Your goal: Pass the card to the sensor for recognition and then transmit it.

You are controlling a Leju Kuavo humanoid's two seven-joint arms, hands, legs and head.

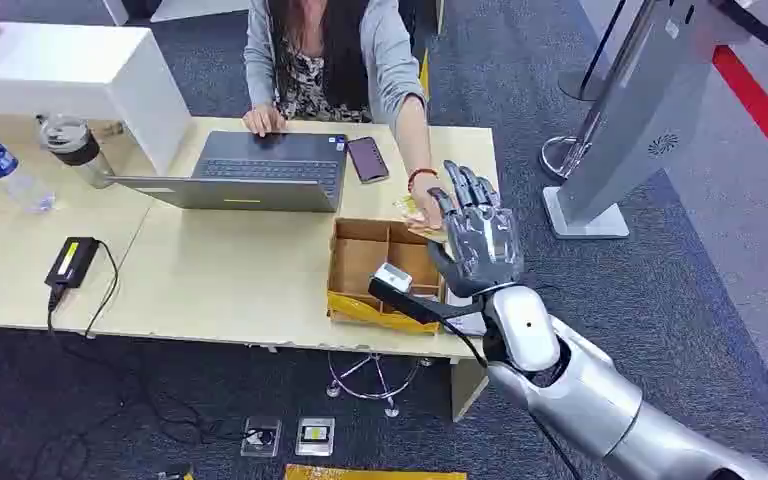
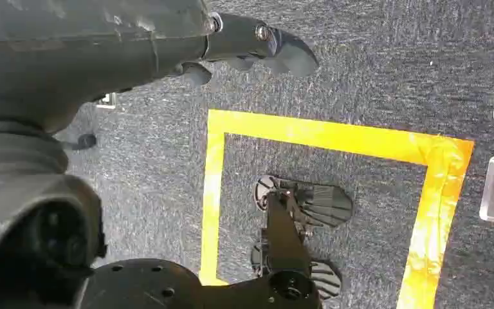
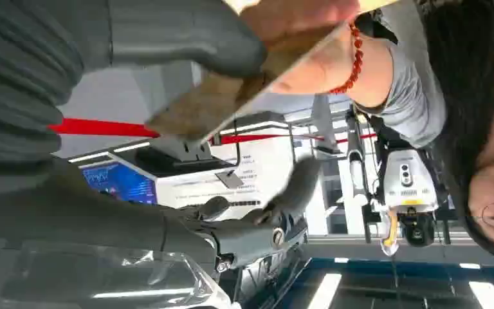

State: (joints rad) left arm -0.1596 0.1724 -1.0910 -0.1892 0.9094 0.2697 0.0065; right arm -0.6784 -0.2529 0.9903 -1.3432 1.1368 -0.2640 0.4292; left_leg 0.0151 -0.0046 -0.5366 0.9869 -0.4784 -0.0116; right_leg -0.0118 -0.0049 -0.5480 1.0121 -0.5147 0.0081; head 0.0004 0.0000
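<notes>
The right hand is raised over the far right of the desk, fingers spread upward, its thumb pressing the card in the right wrist view; a person's hand grips the same card, which the head view mostly hides behind both hands. Below sit a cardboard box and the sensor. The left hand hangs over the carpet, fingers extended and holding nothing.

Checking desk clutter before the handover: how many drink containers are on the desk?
2: a clear water bottle with a blue cap at the desk's far left edge, and a tumbler just right of it, beside the laptop. Others may sit outside the view.
</notes>
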